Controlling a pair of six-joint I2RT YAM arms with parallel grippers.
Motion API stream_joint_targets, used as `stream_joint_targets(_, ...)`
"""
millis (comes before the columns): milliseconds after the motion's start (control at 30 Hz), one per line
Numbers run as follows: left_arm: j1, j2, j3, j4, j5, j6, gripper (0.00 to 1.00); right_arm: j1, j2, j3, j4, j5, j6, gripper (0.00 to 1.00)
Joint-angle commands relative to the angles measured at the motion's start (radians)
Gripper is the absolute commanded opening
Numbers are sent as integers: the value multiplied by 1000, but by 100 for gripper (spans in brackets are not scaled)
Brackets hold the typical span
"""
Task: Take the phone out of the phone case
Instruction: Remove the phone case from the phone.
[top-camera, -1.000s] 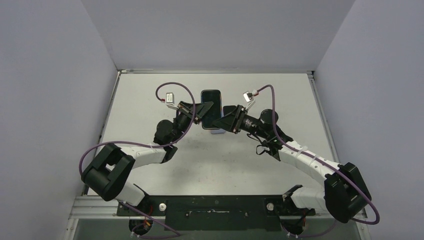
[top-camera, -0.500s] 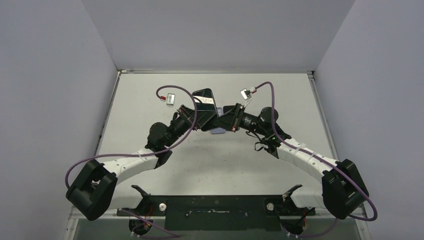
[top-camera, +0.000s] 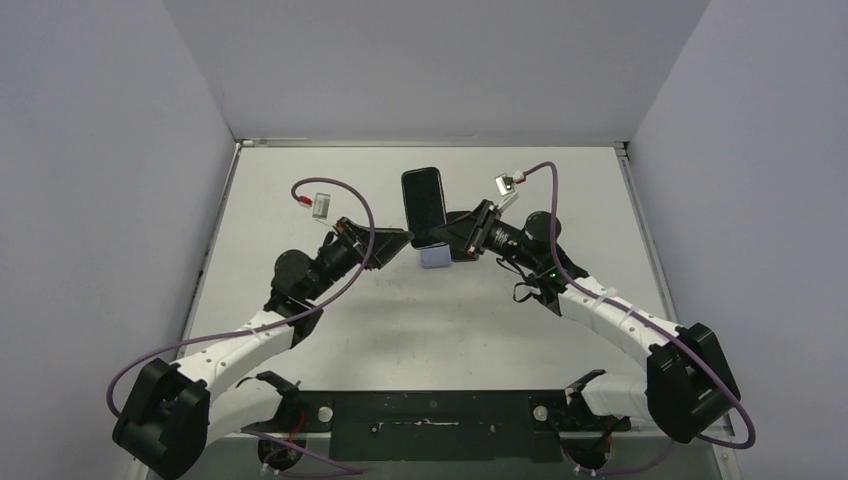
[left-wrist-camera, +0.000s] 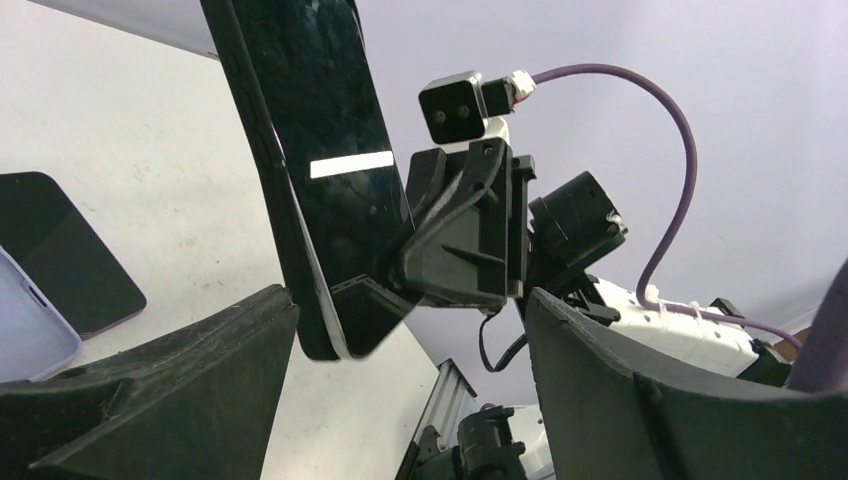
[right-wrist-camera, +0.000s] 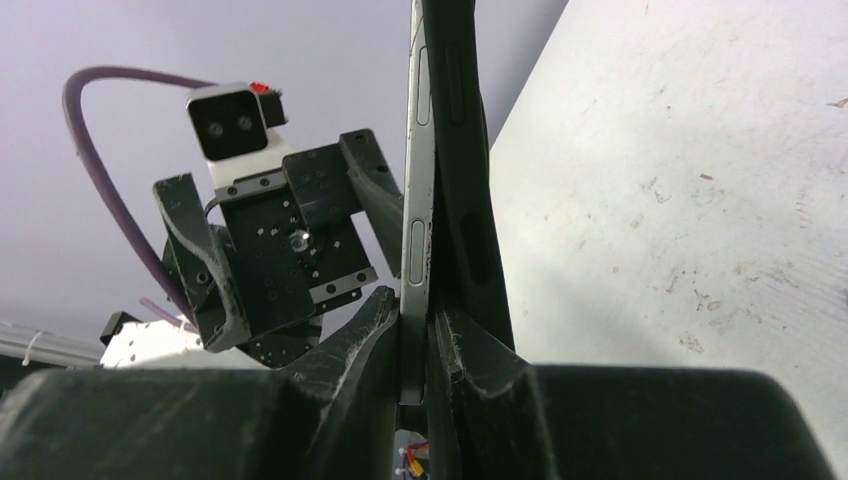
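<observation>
A black-screened phone (top-camera: 424, 200) stands lifted off the table, and my right gripper (top-camera: 441, 238) is shut on its lower end. In the right wrist view the phone's silver edge (right-wrist-camera: 415, 215) runs up from between the fingers, and the black phone case (right-wrist-camera: 463, 170) lies against its right side; the right gripper (right-wrist-camera: 418, 322) clamps both. Whether the case is still seated I cannot tell. My left gripper (top-camera: 398, 241) is open just left of the phone, touching nothing. From the left wrist the phone (left-wrist-camera: 315, 150) rises past the open left gripper (left-wrist-camera: 410, 315).
A lavender case (top-camera: 435, 258) lies on the table under the held phone, seen also as the lavender case (left-wrist-camera: 28, 335) in the left wrist view. Next to it lies a dark flat slab (left-wrist-camera: 62, 252). Grey walls enclose the white table (top-camera: 300, 180) on three sides.
My left gripper has opened, let go of the phone and drawn back to the left. The right gripper closed and now holds the phone alone, a little farther back.
</observation>
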Motion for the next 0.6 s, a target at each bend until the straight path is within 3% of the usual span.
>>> stream_joint_targets(0,4,-52,-30,-43,4,60,82,-10,-46,39,102,48,24,0)
stream_joint_targets(367,4,-63,-71,-125,-78,45,77,-8,-64,25,139,31,51,0)
stream_joint_targets(567,4,-60,-71,-127,-78,35,63,-3,-91,14,117,24,41,0)
